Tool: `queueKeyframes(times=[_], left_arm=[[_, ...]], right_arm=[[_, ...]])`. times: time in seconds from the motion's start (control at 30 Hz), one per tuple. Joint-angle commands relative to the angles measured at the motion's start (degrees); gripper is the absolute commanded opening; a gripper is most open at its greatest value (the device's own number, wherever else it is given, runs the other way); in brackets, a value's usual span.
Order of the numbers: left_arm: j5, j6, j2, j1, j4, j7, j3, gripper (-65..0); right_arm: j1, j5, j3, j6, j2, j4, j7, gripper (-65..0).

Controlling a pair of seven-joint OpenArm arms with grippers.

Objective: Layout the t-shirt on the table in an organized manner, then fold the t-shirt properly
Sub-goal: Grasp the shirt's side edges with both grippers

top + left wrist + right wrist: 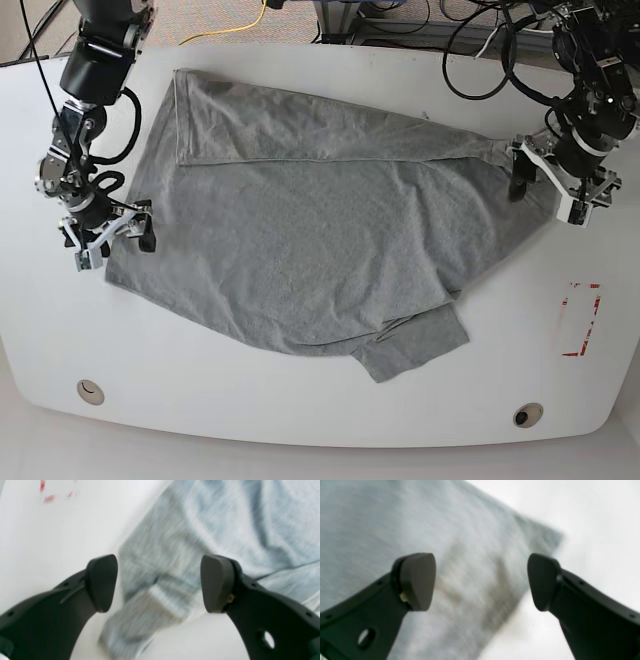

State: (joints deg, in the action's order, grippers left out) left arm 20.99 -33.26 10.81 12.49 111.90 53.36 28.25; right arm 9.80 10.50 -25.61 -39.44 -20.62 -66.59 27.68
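Grey t-shirt (300, 230) spread on the white bench (300, 410), both tools open and empty.

The shirt lies mostly flat but creased across the middle of the bench, a fold running along its far side and one sleeve (415, 345) sticking out toward the near edge. The left tool (553, 190) hovers over the shirt's edge by the red dashed marking (580, 320), jaws spread wide, gripping nothing. The right tool (112, 233) sits at the opposite edge, jaws likewise wide apart with only cloth beneath.
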Motion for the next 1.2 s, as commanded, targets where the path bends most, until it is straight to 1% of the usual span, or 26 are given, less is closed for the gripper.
queueKeyframes(times=[0.0, 0.17, 0.27, 0.33, 0.53, 0.73, 0.87, 0.97, 1.03, 1.07, 1.13, 1.17], left_arm=[[0.7, 0.2, 0.8, -0.5, 0.9, -1.2, -0.3, -16.5], [0.7, 0.2, 0.8, -0.9, 0.9, -1.2, -1.8, -16.5], [0.7, 0.2, 0.8, -1.7, 0.9, -1.2, -2.4, -16.5], [0.7, 0.2, 0.8, -1.9, 0.9, -1.2, -2.4, -16.5], [0.7, 0.2, 0.8, -2.1, 0.8, -1.2, -2.4, -16.5], [0.6, 0.2, 0.8, -2.1, 0.6, -1.2, -2.4, -16.5], [0.6, 0.2, 0.8, -1.9, 0.5, -1.2, -2.4, -16.5], [0.6, 0.2, 0.7, -1.7, 0.4, -1.2, -2.4, -16.5], [0.5, 0.2, 0.7, -1.6, 0.4, -1.2, -2.3, -16.5], [0.5, 0.2, 0.7, -1.5, 0.4, -1.2, -2.2, -16.5], [-0.4, 0.2, 0.7, -1.1, 0.4, -1.2, -2.2, -16.5], [-1.3, 0.2, 0.7, -0.9, 0.4, -1.2, -2.2, -16.5]], right_arm=[[0.8, 1.1, -2.5, -0.6, -0.9, -0.8, -1.7, -9.5], [1.0, 1.2, -4.7, -0.6, -1.0, 4.3, -2.0, -9.5], [1.3, 1.8, -5.4, -0.6, -1.7, 7.1, -3.1, -9.5], [1.7, 1.8, -5.4, -0.6, -1.6, 8.8, -4.1, -9.5], [3.1, 1.3, -4.8, -0.6, 0.2, 12.8, -5.5, -9.5], [3.6, 1.5, -1.3, -0.6, 2.1, 13.0, -5.5, -10.1], [3.8, 1.3, -0.5, -0.6, 3.6, 13.0, -5.5, -10.3], [4.3, 1.2, -0.5, -0.6, 4.1, 12.9, -5.5, -10.8], [4.6, 1.2, -0.5, -0.6, 4.3, 12.9, -5.5, -14.3], [4.6, 1.2, -0.5, -0.6, 4.3, 12.9, -5.5, -17.6], [4.6, 1.2, -0.5, -0.6, 4.3, 12.9, -5.5, -25.5], [4.6, 1.2, -0.5, -0.6, 4.3, 12.9, -5.5, -31.4]])
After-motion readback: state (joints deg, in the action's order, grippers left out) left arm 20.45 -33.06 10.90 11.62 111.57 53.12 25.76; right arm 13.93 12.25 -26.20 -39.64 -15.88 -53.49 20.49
